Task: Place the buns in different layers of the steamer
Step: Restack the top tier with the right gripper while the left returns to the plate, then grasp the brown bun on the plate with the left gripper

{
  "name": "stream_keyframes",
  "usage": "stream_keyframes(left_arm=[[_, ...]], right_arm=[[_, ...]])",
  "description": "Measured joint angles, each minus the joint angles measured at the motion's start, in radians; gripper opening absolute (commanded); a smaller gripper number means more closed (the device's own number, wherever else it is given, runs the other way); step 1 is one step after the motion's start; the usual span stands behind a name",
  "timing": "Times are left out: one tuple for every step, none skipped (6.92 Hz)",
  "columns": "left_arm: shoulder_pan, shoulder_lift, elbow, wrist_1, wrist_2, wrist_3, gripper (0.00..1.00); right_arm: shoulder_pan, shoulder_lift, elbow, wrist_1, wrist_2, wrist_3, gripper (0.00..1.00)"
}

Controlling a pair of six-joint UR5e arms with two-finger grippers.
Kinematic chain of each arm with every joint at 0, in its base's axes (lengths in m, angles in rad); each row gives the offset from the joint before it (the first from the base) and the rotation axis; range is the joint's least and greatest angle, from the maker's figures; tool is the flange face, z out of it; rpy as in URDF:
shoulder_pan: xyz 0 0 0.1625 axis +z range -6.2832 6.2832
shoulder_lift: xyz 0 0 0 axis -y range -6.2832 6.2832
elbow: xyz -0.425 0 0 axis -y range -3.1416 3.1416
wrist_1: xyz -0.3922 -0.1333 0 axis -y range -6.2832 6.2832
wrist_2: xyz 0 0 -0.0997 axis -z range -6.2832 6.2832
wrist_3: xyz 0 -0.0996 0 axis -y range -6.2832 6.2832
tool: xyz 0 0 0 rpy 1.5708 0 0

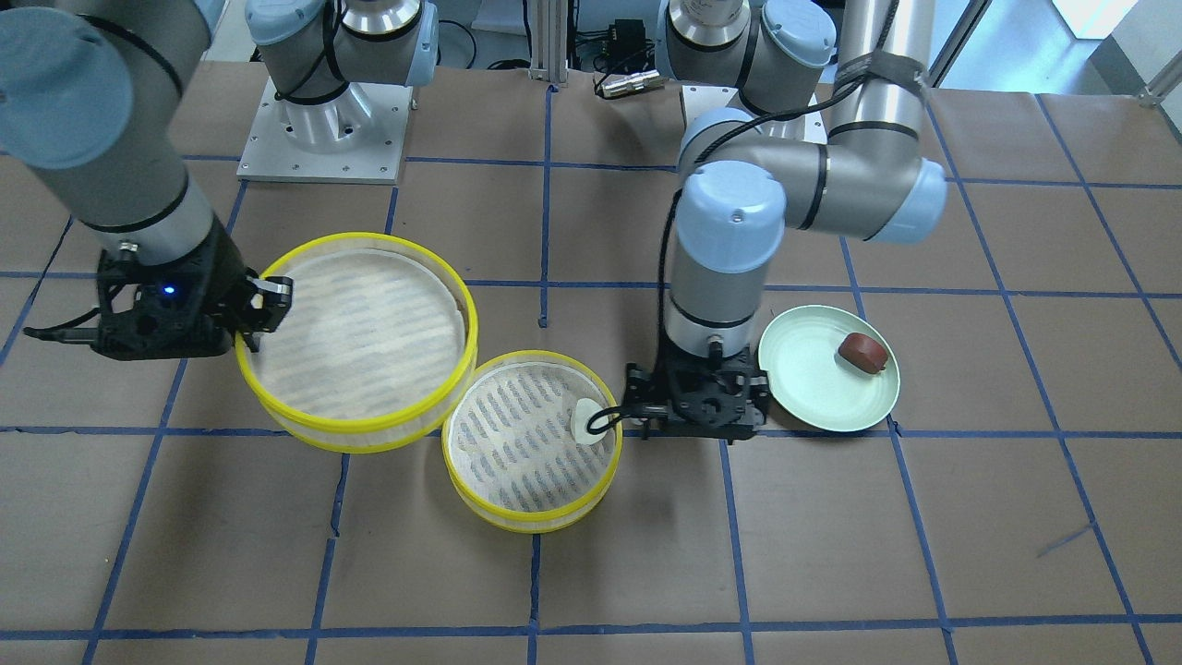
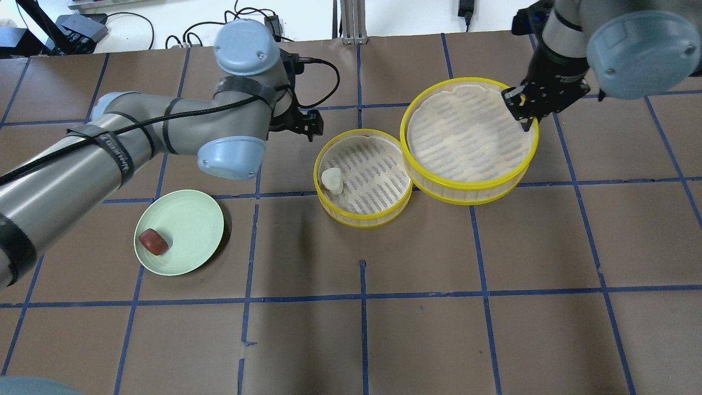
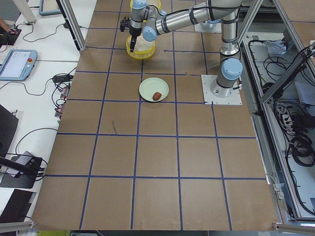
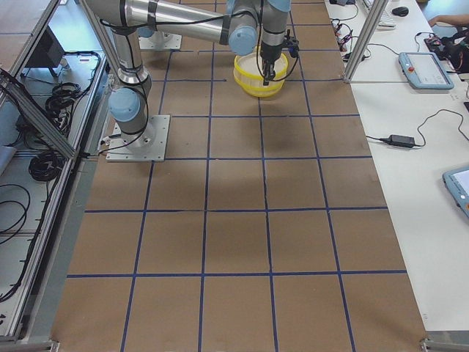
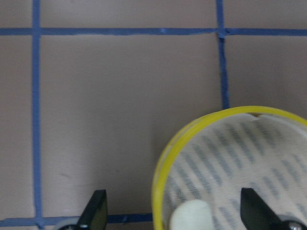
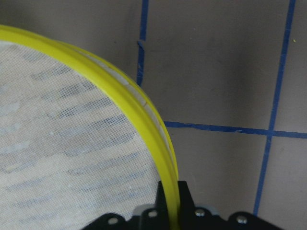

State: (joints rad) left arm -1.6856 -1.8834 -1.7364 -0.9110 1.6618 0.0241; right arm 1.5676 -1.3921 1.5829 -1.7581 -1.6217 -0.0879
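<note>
The white bun (image 1: 585, 420) lies in the lower yellow-rimmed steamer layer (image 1: 480, 480), near its rim. My left gripper (image 5: 176, 213) is open above it; in the left wrist view the white bun (image 5: 189, 218) shows between the spread fingers. The dark reddish-brown bun (image 1: 863, 353) sits on the pale green plate (image 1: 813, 388). My right gripper (image 2: 524, 112) is shut on the rim of the second steamer layer (image 2: 439, 186). That layer is empty, is held raised, and overlaps the edge of the lower one. In the right wrist view the fingers (image 6: 168, 199) clamp the yellow rim (image 6: 139, 110).
The table is brown with blue tape grid lines. The two arm bases (image 1: 323, 129) stand at its robot side. Cables lie beyond the table edge (image 2: 181, 38).
</note>
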Motion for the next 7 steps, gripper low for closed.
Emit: stream_keyframes(left_arm=[[0.097, 0.063, -0.05, -0.05, 0.012, 0.14, 1.0], [0.192, 0.112, -0.118, -0.077, 0.016, 0.253, 1.0], [0.281, 0.137, -0.191, -0.086, 0.018, 0.332, 1.0], [0.362, 0.146, -0.254, -0.09, 0.02, 0.371, 1.0], [0.415, 0.143, -0.296, -0.092, 0.029, 0.387, 1.0], [0.439, 0.129, -0.319, -0.094, 0.054, 0.39, 1.0], [0.448, 0.104, -0.328, -0.094, 0.084, 0.388, 1.0]], right_arm=[[0.075, 0.052, -0.023, -0.033, 0.0, 0.12, 0.06], [0.14, 0.106, -0.038, -0.067, 0.0, 0.225, 0.06], [0.192, 0.152, -0.042, -0.095, 0.0, 0.3, 0.06], [0.225, 0.184, -0.038, -0.117, -0.001, 0.344, 0.06], [0.238, 0.204, -0.035, -0.132, 0.002, 0.357, 0.05], [0.242, 0.213, -0.031, -0.147, 0.013, 0.359, 0.05], [0.243, 0.22, -0.028, -0.164, 0.026, 0.356, 0.05]])
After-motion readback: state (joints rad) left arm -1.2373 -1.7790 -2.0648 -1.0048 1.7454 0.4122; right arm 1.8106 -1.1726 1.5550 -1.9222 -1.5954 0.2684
